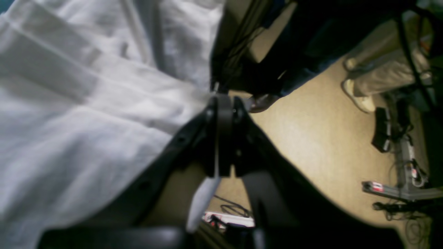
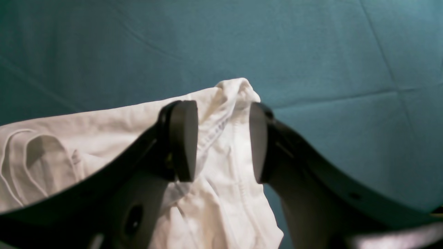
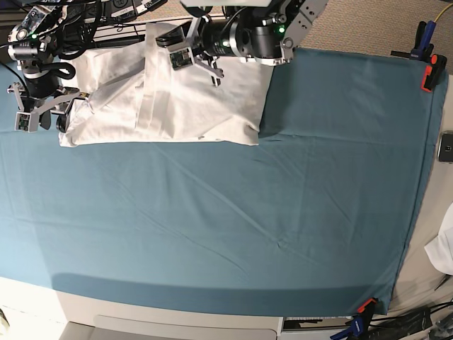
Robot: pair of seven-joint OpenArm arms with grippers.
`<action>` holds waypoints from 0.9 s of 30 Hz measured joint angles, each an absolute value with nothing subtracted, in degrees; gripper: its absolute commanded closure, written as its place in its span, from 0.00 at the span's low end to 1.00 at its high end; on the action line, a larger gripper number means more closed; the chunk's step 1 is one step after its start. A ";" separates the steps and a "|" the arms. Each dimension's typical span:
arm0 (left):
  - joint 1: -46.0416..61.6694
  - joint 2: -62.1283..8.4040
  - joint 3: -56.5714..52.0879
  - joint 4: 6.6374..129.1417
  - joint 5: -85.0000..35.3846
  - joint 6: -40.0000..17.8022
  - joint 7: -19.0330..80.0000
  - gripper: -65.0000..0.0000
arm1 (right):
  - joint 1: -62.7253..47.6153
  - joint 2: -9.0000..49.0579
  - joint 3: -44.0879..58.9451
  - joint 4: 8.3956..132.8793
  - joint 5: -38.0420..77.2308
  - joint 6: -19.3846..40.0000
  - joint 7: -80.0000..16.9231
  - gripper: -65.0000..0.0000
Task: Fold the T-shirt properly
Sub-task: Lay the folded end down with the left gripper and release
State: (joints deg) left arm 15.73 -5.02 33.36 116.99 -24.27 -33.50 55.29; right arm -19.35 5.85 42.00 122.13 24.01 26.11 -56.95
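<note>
We count one T-shirt (image 3: 177, 99), white, lying at the far left part of the table on one teal sheet (image 3: 233, 212) that covers nearly all the table top. There are two arms, both at the far side.

The left gripper (image 1: 225, 103) reaches in from the far edge and lies almost level over the far edge of the shirt. Its jaws are pressed together, and in the left wrist view a thin piece of the white cloth is pinched between them, with the rest of the shirt spreading to the left. Behind it in that view we see the tan floor (image 1: 322, 138).

The right gripper (image 2: 223, 138) stands at the far left corner and points down to the left end of the shirt. Its jaws are partly open, one on each side of a bunched fold of the cloth; whether the fingers (image 2: 183, 138) touch the cloth we cannot tell.

Two orange clamps (image 3: 428, 74) hold the sheet, one at the far right corner and one at the near right.
</note>
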 measured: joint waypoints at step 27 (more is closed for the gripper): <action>15.53 -8.93 15.09 120.36 -23.20 -28.03 55.22 1.00 | -12.38 26.65 55.92 90.04 47.11 33.41 -71.35 0.62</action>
State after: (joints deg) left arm 15.53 -8.93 15.09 120.36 -23.20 -28.03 55.22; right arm -12.38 26.65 55.92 90.04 47.11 33.41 -71.35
